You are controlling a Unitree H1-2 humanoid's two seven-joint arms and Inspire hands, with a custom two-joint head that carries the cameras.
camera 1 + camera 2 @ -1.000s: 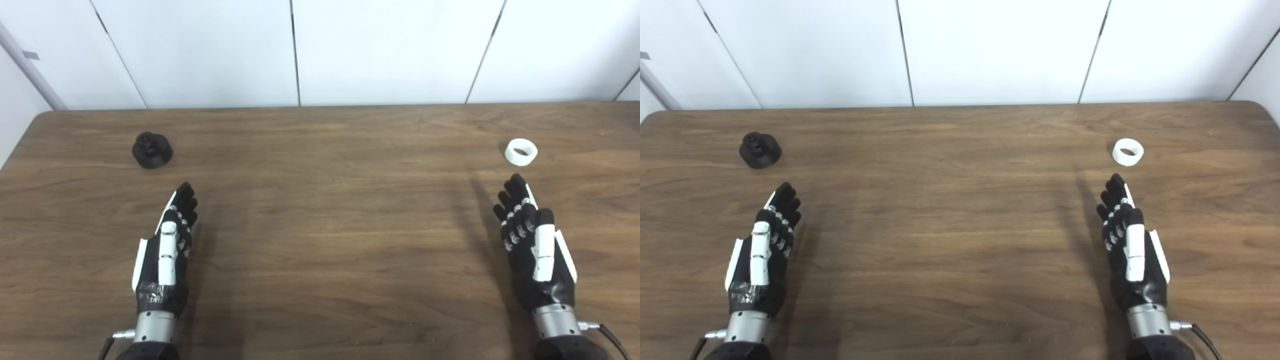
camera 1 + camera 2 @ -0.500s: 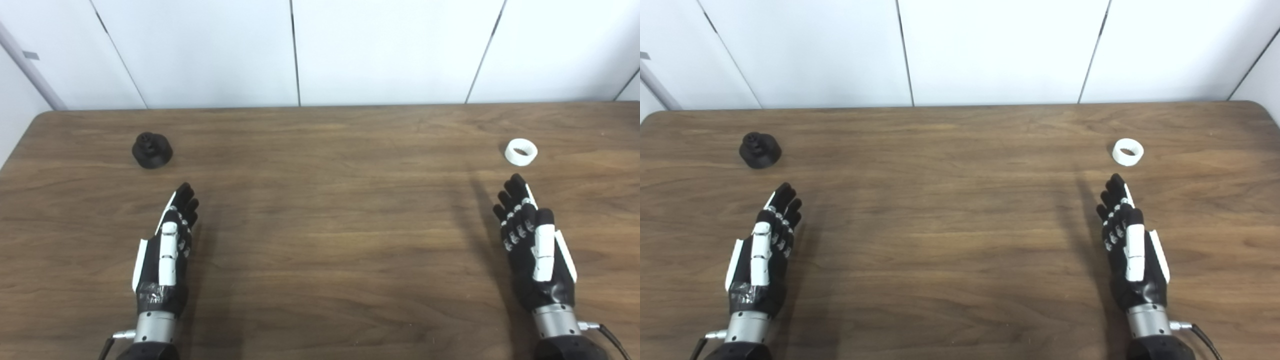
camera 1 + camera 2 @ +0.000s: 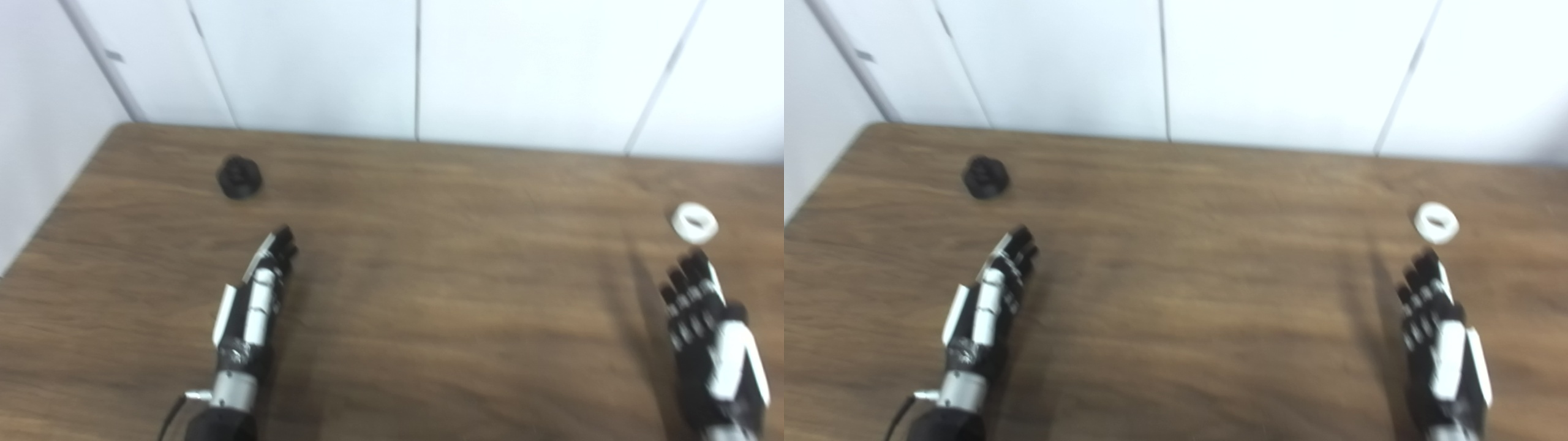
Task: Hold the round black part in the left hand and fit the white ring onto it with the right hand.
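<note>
Nearest the camera, the left hand (image 3: 254, 300) lies low over the wooden table (image 3: 441, 294), fingers extended and close together, holding nothing. The right hand (image 3: 1439, 331) is posed the same way at the opposite side: fingers straight, slightly fanned, empty. Both views are blurred, so finer finger detail cannot be confirmed. Each hand points away from the robot toward its own part, which reads as a ready stance ahead of two separate pickups; no grasp has begun.

Farther out, the white ring (image 3: 694, 222) rests on the table just beyond the right fingertips, apart from them. It lies flat, its opening facing up, so its axis stands vertical and no long side presents itself. The round black part (image 3: 239, 177) sits farther off, toward the far left corner, near but clear of the left fingertips and somewhat left of the line they point along. It appears to stand upright on its base, axis vertical; its top detail is too blurred to tell.

The layout suits the assignment: black part on the holding side, ring on the fitting side, well apart.
</note>
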